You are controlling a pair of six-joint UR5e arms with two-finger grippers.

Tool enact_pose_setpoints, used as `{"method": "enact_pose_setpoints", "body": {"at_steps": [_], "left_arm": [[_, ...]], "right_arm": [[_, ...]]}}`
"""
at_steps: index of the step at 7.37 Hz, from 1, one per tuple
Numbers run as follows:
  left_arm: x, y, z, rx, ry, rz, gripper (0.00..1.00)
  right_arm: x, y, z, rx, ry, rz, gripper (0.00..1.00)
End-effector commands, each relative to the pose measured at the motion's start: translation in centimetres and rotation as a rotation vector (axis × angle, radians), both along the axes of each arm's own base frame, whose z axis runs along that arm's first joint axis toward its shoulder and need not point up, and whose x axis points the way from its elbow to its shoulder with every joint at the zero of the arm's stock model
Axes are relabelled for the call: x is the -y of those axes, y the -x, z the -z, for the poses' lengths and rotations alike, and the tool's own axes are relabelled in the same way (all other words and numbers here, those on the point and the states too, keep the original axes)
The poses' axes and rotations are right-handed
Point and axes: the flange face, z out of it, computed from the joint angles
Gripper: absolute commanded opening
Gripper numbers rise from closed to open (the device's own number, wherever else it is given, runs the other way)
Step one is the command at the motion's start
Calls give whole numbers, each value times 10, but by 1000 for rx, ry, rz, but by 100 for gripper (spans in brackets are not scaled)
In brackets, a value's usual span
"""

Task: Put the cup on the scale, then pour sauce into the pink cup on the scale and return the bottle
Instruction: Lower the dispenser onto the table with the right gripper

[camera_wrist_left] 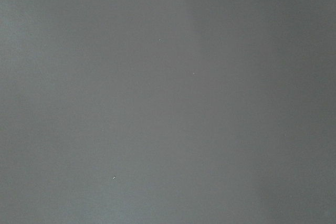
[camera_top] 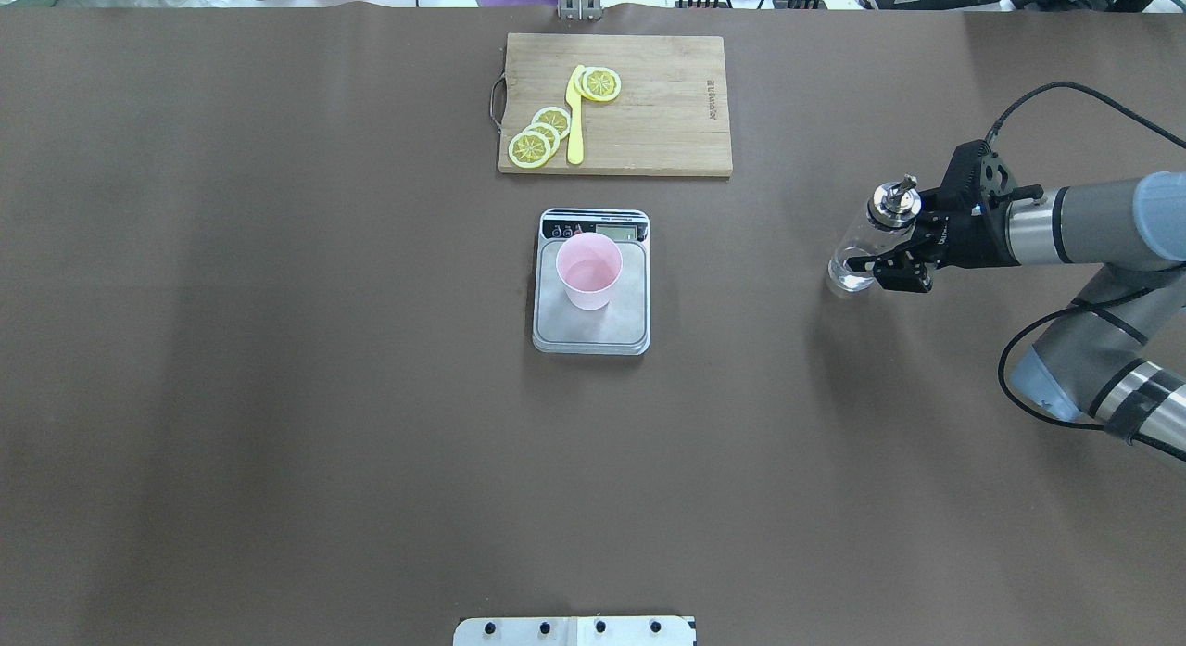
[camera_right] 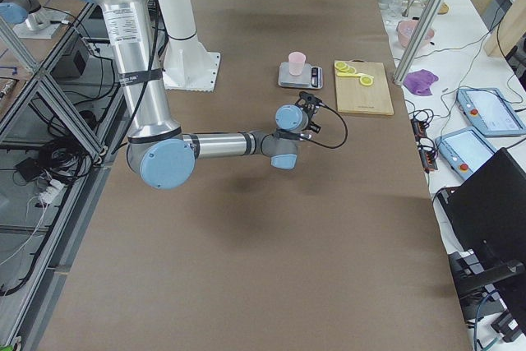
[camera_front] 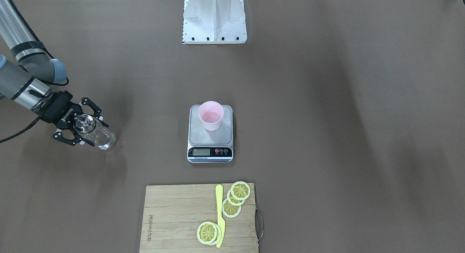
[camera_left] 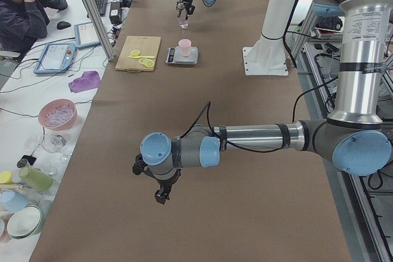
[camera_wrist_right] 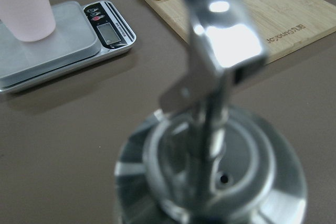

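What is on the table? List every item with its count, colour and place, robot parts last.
cup: one, pale pink, on the scale
scale: one, silver and black, table centre
bottle: one, clear glass, metal cap, robot's right side
cutting board: one, wooden, beyond the scale
lemon slices: about five, yellow, on the cutting board
knife: one, yellow, on the cutting board
base mount: one, white, robot's table edge
right gripper: one, black, around the bottle, grip unclear
left gripper: one, black, over bare table
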Motion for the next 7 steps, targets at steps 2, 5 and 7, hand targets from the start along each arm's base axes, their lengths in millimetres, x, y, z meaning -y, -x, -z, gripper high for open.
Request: {"method": "enact_pose_setpoints", "body": {"at_steps": [2, 5, 7], "left_arm": [[0, 0, 0, -1, 0, 0, 98], [0, 0, 1, 0, -2, 0, 98], [0, 0, 2, 0, -3, 0, 98]], "right_arm": [[0, -1, 0, 1, 5, -4, 98], [1, -8, 2, 6, 3, 2, 99], [-4, -14, -6, 0, 10, 0, 99]]}}
